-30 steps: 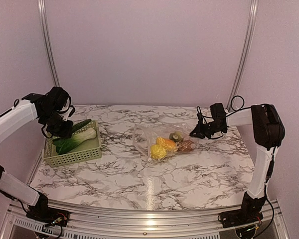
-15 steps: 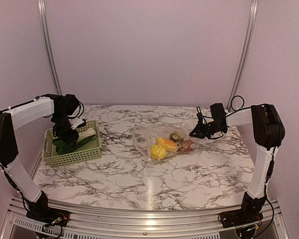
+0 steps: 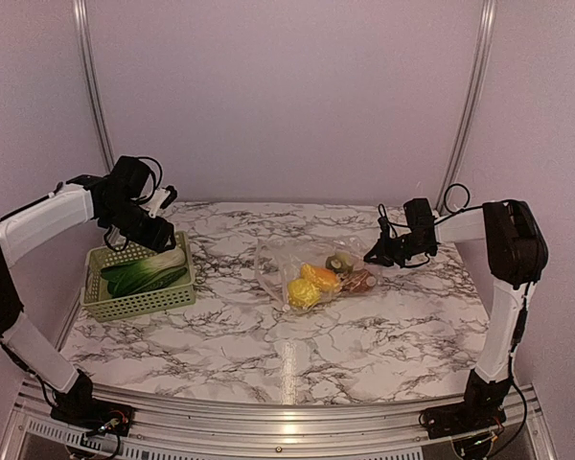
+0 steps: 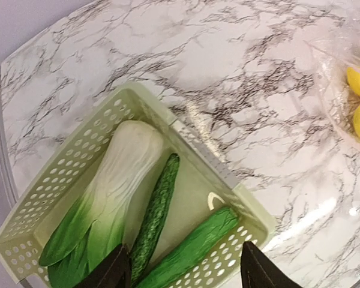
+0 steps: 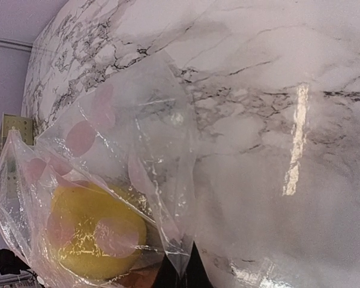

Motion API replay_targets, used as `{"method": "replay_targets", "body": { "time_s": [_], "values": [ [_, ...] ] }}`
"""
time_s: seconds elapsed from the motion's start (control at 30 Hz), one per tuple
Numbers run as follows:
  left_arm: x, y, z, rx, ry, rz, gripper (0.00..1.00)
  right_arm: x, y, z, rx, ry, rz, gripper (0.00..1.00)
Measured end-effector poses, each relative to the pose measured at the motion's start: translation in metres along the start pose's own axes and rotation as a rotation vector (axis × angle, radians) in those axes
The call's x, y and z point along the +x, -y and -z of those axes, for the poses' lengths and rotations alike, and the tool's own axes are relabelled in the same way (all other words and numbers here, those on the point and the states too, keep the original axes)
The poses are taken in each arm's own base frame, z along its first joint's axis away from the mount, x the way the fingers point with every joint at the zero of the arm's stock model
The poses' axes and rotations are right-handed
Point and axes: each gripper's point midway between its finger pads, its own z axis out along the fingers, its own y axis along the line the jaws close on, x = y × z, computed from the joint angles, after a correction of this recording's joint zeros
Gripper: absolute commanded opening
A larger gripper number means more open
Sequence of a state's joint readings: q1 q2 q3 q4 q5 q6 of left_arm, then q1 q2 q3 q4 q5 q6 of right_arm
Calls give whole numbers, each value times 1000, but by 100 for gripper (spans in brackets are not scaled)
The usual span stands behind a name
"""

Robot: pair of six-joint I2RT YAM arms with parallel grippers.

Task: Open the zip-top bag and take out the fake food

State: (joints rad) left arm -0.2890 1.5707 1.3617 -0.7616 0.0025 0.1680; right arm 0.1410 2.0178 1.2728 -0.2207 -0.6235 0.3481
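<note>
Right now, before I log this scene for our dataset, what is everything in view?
table: one, white marble, under everything
basket: one, pale green, table's left
bok choy: one, white and green, in basket
cucumber: one, dark green, in basket, beside bok choy
ridged vegetable: one, green, in basket
bag: one, clear, table's middle
yellow pieces: two, yellow to orange, in bag
green piece: one, green, in bag
brown piece: one, brown, in bag
left claw: one, black, open above basket
right claw: one, black, shut on bag's right edge
</note>
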Motion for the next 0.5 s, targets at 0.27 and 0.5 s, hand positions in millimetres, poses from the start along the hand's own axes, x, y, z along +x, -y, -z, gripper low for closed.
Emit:
{"method": "replay_targets", "body": {
  "time_s": [0.27,0.5],
  "values": [
    [-25,120,-20,305,198,-30,59,1,-2,0,-10,-4,0,0],
    [-39,194,-65,462,219,-42,52,8,0,-1,-16,-21,-9,0]
  ]
}}
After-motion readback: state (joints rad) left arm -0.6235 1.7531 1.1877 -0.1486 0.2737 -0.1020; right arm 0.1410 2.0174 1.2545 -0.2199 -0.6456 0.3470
